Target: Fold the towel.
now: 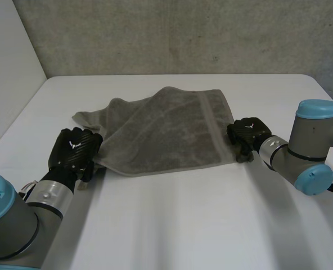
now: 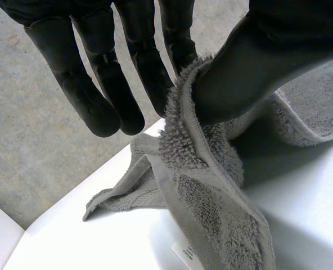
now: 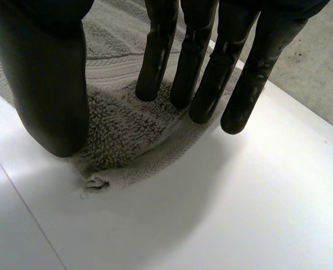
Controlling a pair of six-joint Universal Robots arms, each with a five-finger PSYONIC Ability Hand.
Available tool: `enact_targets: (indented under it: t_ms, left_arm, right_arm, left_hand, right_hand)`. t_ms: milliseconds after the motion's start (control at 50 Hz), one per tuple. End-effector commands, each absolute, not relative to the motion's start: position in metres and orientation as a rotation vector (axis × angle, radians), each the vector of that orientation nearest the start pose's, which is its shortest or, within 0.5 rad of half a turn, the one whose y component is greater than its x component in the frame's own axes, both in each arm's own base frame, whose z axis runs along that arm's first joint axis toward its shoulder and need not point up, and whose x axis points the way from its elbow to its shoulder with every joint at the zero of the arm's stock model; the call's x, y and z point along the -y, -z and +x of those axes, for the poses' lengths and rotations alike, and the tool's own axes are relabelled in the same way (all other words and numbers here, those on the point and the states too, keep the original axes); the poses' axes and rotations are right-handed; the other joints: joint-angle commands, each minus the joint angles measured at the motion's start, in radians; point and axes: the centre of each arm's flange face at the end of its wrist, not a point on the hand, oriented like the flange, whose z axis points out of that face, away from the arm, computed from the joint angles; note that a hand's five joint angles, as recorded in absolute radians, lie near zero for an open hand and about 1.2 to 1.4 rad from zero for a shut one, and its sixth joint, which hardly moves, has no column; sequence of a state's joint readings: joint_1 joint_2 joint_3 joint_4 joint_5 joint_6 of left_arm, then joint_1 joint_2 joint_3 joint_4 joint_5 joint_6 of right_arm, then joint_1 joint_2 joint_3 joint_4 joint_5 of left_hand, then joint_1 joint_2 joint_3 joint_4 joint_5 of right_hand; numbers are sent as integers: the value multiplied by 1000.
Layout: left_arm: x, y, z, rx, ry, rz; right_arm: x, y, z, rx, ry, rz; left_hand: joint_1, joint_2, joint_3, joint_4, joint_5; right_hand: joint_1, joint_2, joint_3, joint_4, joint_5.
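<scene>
Lying crosswise, towel (image 1: 166,129) runs lengthwise from left hand (image 1: 73,147) to right hand (image 1: 248,135).

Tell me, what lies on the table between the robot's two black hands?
The grey towel, partly folded over itself, spans the whole stretch from the left hand to the right hand, as the head view shows.

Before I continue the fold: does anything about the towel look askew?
Yes. The towel is folded crooked: its top layer lies diagonally, leaving a rumpled corner poking out beyond the left hand, which pinches the near edge.
</scene>
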State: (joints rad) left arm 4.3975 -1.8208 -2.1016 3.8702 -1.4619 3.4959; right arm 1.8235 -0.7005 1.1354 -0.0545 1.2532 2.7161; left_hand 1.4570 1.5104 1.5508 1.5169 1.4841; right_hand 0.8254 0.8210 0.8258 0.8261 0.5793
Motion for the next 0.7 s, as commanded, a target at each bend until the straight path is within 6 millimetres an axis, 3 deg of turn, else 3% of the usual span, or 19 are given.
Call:
enact_targets:
  t_ms: [20, 400, 440, 460, 480, 520, 620, 700]
  left_arm:
    - [240, -148, -226, -2148, 2196, 873]
    - [240, -148, -227, -2146, 2198, 874]
    - [240, -148, -227, -2144, 2200, 874]
    - [240, -148, -227, -2144, 2200, 874]
    - [240, -148, -227, -2144, 2200, 874]
    - [240, -148, -227, -2144, 2200, 874]
    - [241, -150, -226, -2139, 2203, 867]
    - [242, -152, -226, -2130, 2211, 862]
  right_arm:
    - [377, -107, 261, -2229, 1687, -1019]
    - [376, -106, 263, -2224, 1675, -964]
    - [373, -107, 266, -2215, 1672, -970]
    - [373, -107, 266, -2215, 1672, -970]
    - [374, -108, 266, -2215, 1675, -969]
    - [373, -109, 266, -2214, 1677, -969]
    - [373, -124, 265, -2193, 1707, -964]
    - [367, -150, 265, -2147, 1745, -949]
  left_hand:
    - [-61, -114, -155, -121, -262]
    - [-61, -114, -155, -121, -262]
    - [-61, -114, -155, -121, -262]
    - [-61, -114, -155, -121, -262]
    - [-61, -114, -155, -121, -262]
    - [-61, -114, -155, -121, -262]
    - [-61, -114, -155, -121, -262]
    - [-61, -114, -155, -121, -262]
  right_hand:
    - [-4, 1, -4, -4, 68]
    - [35, 39, 34, 34, 106]
    - [285, 290, 285, 285, 357]
    - [287, 292, 287, 286, 359]
    - [534, 539, 534, 533, 606]
    - [571, 575, 570, 570, 642]
    - [571, 575, 570, 570, 642]
    - [571, 575, 570, 570, 642]
